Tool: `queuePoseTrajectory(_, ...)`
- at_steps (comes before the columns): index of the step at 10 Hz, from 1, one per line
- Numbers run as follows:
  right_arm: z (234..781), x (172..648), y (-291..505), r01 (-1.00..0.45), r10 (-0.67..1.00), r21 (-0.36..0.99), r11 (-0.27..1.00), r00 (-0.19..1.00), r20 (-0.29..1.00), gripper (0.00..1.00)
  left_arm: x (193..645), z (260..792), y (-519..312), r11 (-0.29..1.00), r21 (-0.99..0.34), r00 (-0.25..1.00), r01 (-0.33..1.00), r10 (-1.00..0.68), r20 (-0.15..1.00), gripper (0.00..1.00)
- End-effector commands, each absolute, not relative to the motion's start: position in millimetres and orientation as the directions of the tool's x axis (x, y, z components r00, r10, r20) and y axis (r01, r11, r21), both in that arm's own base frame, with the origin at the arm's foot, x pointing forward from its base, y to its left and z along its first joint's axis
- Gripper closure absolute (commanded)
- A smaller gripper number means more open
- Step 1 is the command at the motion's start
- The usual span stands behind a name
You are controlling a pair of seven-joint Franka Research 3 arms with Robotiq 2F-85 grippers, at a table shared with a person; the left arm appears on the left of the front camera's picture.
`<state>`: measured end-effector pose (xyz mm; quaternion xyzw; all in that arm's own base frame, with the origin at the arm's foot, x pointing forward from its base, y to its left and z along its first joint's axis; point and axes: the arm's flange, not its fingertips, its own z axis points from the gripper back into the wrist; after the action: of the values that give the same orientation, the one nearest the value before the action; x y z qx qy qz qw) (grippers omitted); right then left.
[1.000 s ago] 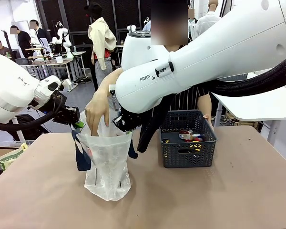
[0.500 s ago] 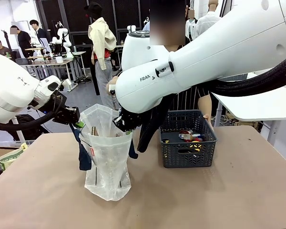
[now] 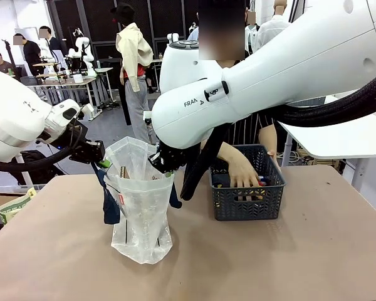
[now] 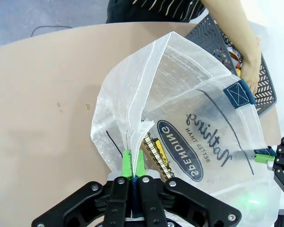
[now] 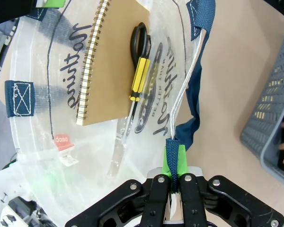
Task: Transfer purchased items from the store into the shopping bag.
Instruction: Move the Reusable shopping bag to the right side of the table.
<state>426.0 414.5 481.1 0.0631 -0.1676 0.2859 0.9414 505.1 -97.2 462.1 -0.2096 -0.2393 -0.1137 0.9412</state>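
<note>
L gripper (image 4: 133, 163) is clamped tight on the rim of the shopping bag (image 3: 141, 216). Its green pads pinch a gathered fold of the clear plastic, w/ a bit of navy strap showing btwn the fingers. R gripper (image 5: 174, 164) is closed on the opposite side, w/ the navy strap handle (image 5: 197, 71) squeezed btwn its pads. Btwn the two the bag stands upright on the table (image 3: 288, 263), left of centre in front view. Its mouth is held open, and a navy oval logo w/ white lettering is on its side. Inside the bag a brown spiral notebook (image 5: 114, 61) lies against the wall. A black-and-yellow scissors-like tool (image 5: 138, 66) is just beside the notebook, along its edge. Lower down is the bag's own small red-and-white tag. The dark grey lattice basket (image 3: 247, 204) sits on the table to the R of the bag, near it but apart. Person's hand (image 3: 241, 172) reaches down into the basket from the far side, fingers among small colourful packets. Can't tell which packet it's touching, or whether it has hold of one.
</note>
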Motion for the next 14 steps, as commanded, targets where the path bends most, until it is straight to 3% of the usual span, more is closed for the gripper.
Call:
queuePoseTrajectory(1, 482.7, 425.3, 412.5, -0.556, 0.514, 0.023, 0.831, 0.782, 0.353, 1.0, 502.5, 463.5, -95.3, 0.887, -0.339, 0.857, 0.313, -0.11, 0.504, 1.0)
queuePoseTrajectory(14, 482.7, 425.3, 412.5, -0.556, 0.514, 0.023, 0.831, 0.782, 0.353, 1.0, 502.5, 463.5, -95.3, 0.887, -0.339, 0.857, 0.313, -0.11, 0.504, 1.0)
